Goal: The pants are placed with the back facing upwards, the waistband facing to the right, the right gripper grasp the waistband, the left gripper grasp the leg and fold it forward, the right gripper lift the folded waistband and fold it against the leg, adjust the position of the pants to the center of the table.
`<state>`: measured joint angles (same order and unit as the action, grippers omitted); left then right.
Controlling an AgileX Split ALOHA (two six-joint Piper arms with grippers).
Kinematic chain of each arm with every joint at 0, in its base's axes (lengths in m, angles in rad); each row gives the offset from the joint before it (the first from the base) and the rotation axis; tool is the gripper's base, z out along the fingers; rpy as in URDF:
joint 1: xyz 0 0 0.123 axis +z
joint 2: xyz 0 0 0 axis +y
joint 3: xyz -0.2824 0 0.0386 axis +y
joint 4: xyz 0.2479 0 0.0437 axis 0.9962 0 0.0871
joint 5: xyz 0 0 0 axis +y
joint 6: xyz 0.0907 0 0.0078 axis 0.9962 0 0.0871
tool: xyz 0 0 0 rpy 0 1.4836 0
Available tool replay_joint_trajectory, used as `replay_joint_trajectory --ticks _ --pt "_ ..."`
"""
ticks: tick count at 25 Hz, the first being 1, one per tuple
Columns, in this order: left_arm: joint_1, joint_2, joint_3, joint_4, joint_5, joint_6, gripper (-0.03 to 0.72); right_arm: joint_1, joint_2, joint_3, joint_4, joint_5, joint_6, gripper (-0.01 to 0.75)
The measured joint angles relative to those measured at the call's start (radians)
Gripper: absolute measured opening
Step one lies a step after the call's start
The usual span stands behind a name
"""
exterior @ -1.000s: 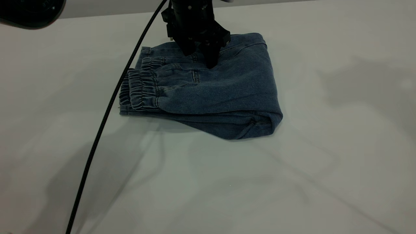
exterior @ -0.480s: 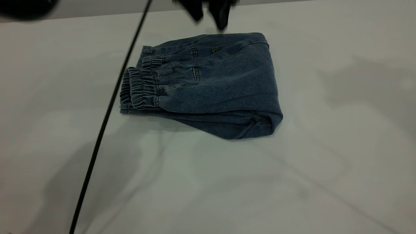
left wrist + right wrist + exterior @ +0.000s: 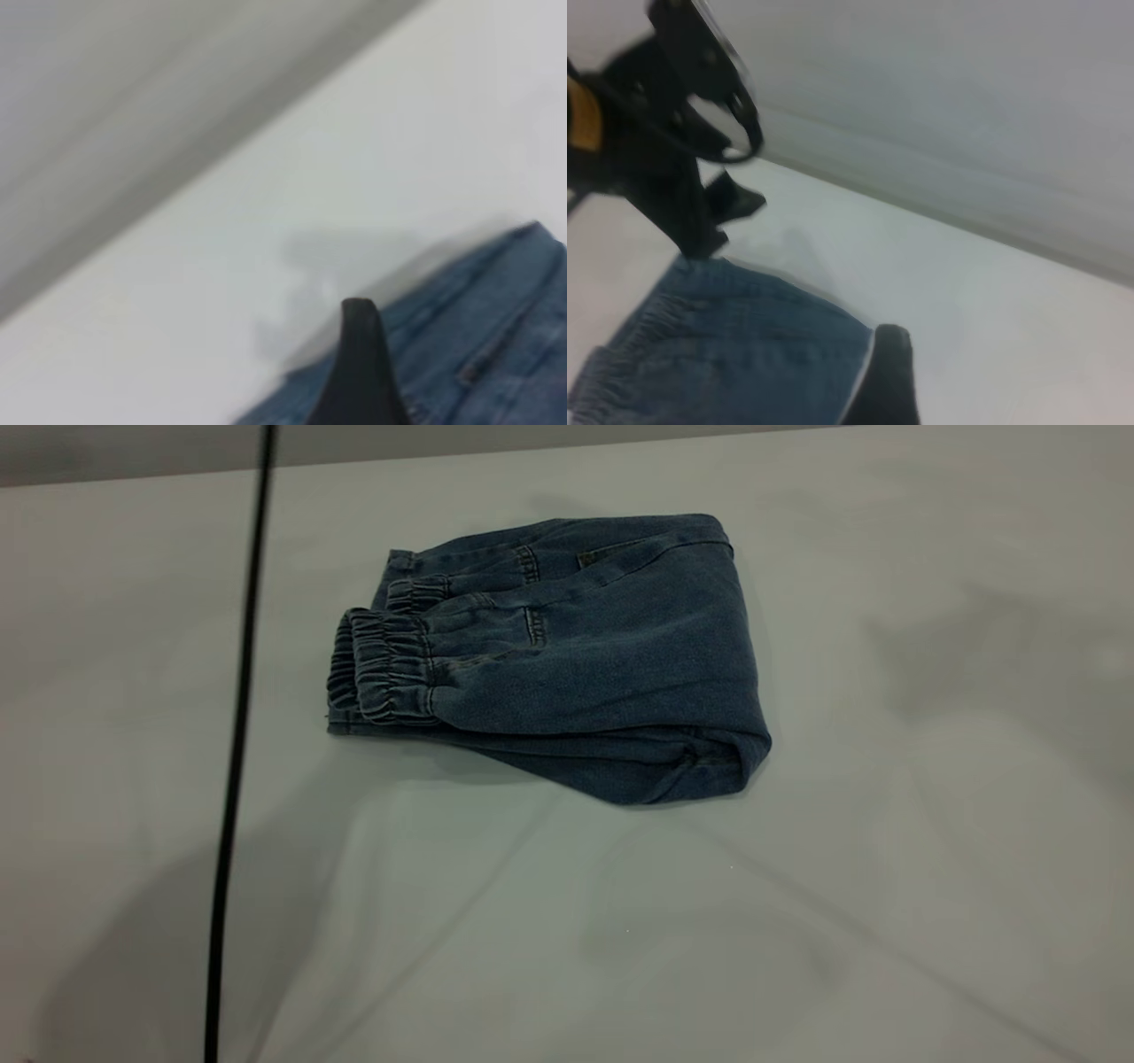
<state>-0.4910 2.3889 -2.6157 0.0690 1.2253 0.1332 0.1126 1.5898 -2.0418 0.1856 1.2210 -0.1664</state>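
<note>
The pants [image 3: 602,664] lie folded in a compact bundle on the white table [image 3: 797,912], toward its far side. The ruched waistband [image 3: 381,669] sits on top at the bundle's left end. The printed leg is hidden inside the fold. Neither gripper shows in the exterior view. In the right wrist view the left gripper [image 3: 713,221] hangs in the air just beyond the pants' [image 3: 744,354] far edge, its two fingers apart and holding nothing. The right gripper [image 3: 930,385] is above the table beside the pants, clear of the waistband [image 3: 620,372]. The left wrist view looks down on denim [image 3: 496,336].
A thin black cable [image 3: 235,779] crosses the left side of the exterior view from top to bottom, left of the pants. The table's far edge [image 3: 532,447] meets a grey wall just behind the bundle. Bare white table surrounds the pants in front and to the right.
The left gripper, which was pressing on the far part of the folded pants, has lifted up and left the exterior view. The cable has swung left. The pants have not moved.
</note>
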Motion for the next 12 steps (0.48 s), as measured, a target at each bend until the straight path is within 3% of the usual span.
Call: replay_joint_trajectory --ticks 12 --pt "0.000 -0.485 0.384 0.172 -0.003 -0.046 0.519 0.000 -0.180 0.018 0.055 0.001 0.005 0.583"
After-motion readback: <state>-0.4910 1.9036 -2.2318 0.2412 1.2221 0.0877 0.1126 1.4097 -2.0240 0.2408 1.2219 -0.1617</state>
